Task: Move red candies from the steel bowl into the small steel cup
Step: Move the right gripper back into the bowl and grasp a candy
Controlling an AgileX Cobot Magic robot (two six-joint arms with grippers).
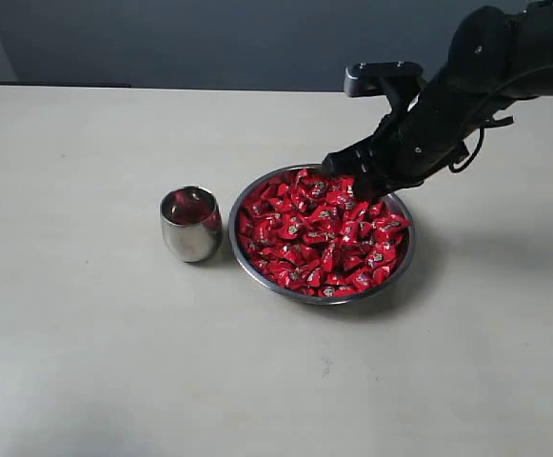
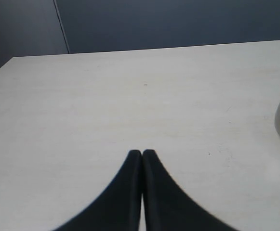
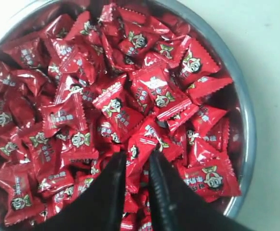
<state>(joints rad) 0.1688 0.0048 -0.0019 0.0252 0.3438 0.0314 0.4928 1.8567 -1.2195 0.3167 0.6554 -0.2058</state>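
Currently the right gripper [image 3: 137, 156] is coming down toward the steel bowl [image 1: 231, 240] at the side farthest from the small steel cup [image 1: 190, 225], as the exterior view is showing it. Its two dark fingers [image 3: 112, 187] are standing close together, leaving only a narrow gap, and they are holding nothing between their tips. The arm is reaching down from the upper right of the exterior view, and the right gripper's tips are still above the heap near the bowl's far rim.

The red candies [image 1: 324, 233] are filling the bowl almost to its thin edge, lying in a loose pile. The bowl is resting on the pale desk [image 1: 86, 333], and the cup is standing upright just beside it on the left, very close to the rim; whether the two are touching is not clear. Something red is showing in the cup's mouth, but I cannot tell whether it is a candy or a reflection.

The left gripper [image 2: 141, 153] is hovering over bare desk with its fingers pressed fully together and nothing between them. The cup is peeking in at the edge of the left wrist view, well apart from those fingers.
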